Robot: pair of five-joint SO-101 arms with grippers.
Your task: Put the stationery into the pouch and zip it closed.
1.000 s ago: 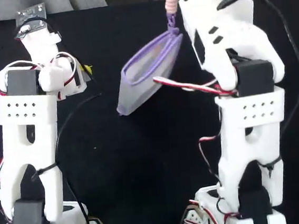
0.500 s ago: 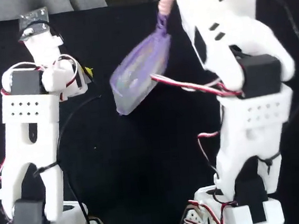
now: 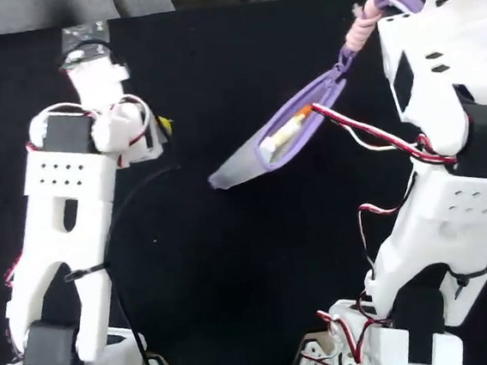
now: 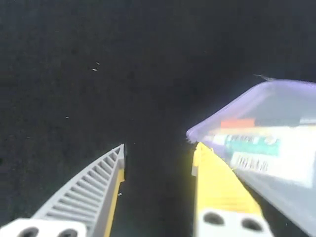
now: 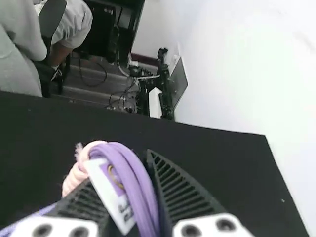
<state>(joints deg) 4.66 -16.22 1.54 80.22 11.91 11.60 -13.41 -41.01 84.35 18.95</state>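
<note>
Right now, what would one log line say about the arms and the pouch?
right gripper: shut on strap | pouch: hangs tilted | stationery: inside pouch | left gripper: open, near pouch's low end

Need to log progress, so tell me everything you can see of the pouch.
The pouch is soft, translucent purple plastic with a darker purple zipper rim, and its mouth looks open. It hangs tilted in the air, low corner toward the left pincer, not visibly touching it. The right pincer is shut on its purple strap, beside a pink cord. Inside, stationery shows through the wall: white, orange, a green-printed label.
</note>
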